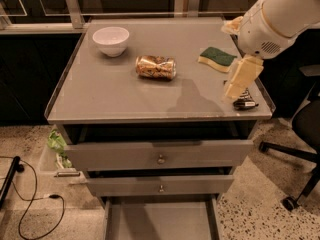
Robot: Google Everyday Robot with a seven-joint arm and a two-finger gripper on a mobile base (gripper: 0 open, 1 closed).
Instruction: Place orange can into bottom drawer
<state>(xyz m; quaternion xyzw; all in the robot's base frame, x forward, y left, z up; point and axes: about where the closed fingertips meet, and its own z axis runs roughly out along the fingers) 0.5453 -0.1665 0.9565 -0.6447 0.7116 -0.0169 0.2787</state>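
Note:
The orange can [156,67] lies on its side in the middle of the grey cabinet top [115,94], shiny and dented. My gripper [241,78] hangs from the white arm at the right side of the top, well right of the can and above the black snack wrapper [245,102]. It holds nothing that I can see. The bottom drawer [160,221] is pulled out at the foot of the cabinet, with its flat grey floor showing and nothing in it.
A white bowl [111,40] stands at the back left of the top. A green sponge [216,58] lies at the back right. Two upper drawer fronts [160,156] stand slightly out. A chair base [295,149] is on the right, cables [30,199] on the left floor.

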